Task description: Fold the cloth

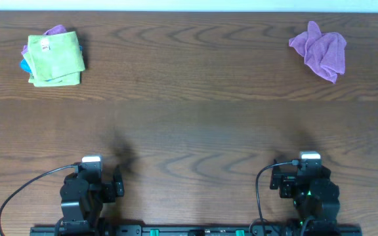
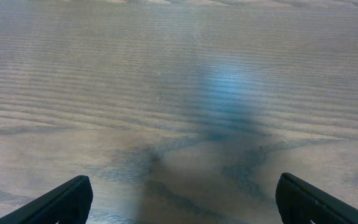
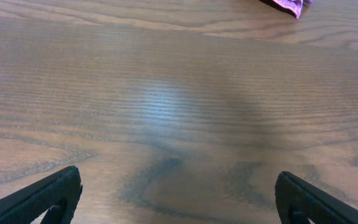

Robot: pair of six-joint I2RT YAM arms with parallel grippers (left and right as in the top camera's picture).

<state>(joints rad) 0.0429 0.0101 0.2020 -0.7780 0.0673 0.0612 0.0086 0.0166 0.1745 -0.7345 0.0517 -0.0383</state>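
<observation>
The cloth [image 1: 319,50] is lilac and lies crumpled in a heap at the far right of the table. Its near edge shows at the top of the right wrist view [image 3: 288,4]. My right gripper [image 1: 305,176] is parked at the table's front edge, far from the cloth. Its fingers [image 3: 178,180] are wide open over bare wood and hold nothing. My left gripper [image 1: 92,176] is parked at the front left. Its fingers [image 2: 182,190] are also wide open and empty over bare wood. The cloth does not show in the left wrist view.
A folded lime-green cloth [image 1: 55,58] with a small white tag lies at the far left on top of a blue cloth [image 1: 25,65] and another purple cloth [image 1: 56,30]. The wooden table [image 1: 189,124] spans the whole view.
</observation>
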